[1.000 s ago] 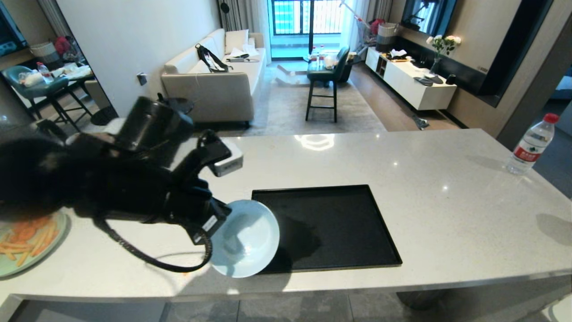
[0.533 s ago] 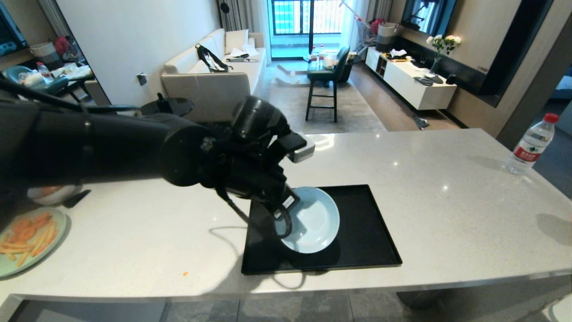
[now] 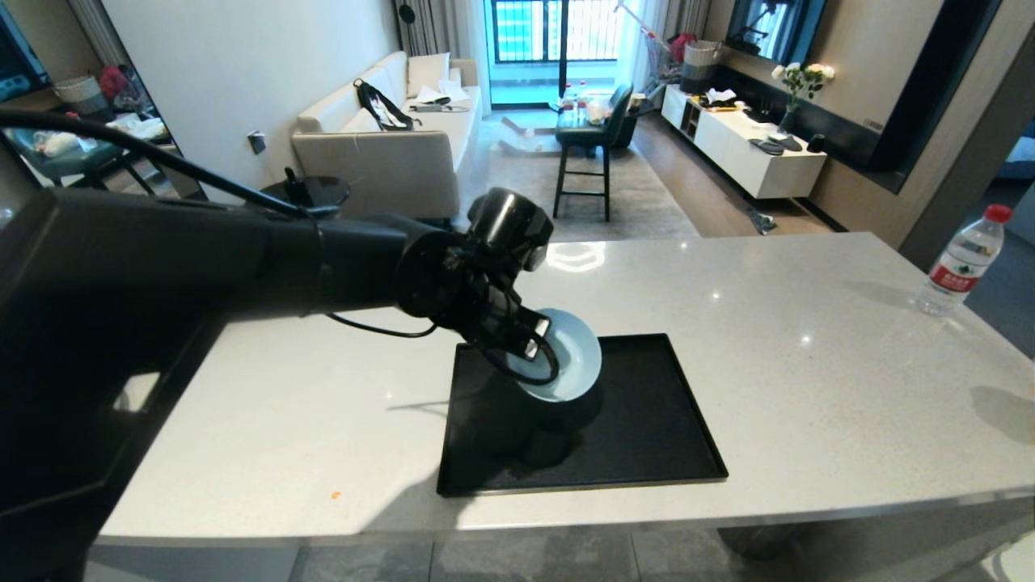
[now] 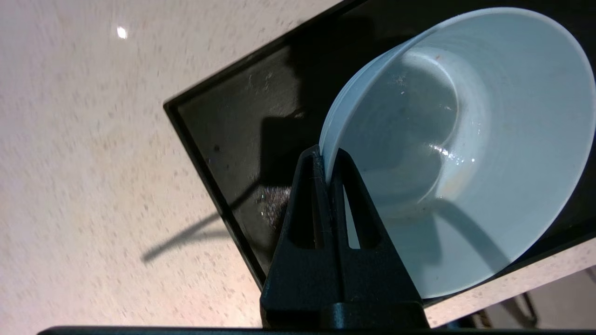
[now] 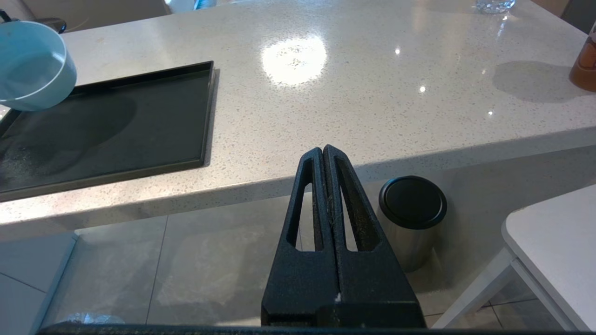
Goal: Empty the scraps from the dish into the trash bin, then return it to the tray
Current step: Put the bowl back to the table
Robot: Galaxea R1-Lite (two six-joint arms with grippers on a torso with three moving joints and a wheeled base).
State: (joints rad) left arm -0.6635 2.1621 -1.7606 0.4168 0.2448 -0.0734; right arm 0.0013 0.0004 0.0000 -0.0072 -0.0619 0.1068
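This is a lived-in home, an open-plan flat where a pale speckled stone surface (image 3: 728, 307) looks straight into a living room. Beyond it stand a cream sofa (image 3: 388, 145) with cushions, a grey rug, a dark bar stool (image 3: 586, 141) and a low white media cabinet (image 3: 740, 145) carrying a vase of flowers (image 3: 796, 85). Curtained balcony doors (image 3: 550, 32) close the far end, and a water bottle (image 3: 962, 259) stands on the surface.

water btl (image 3: 962, 263), sofa (image 3: 388, 153), bar stool (image 3: 586, 145)
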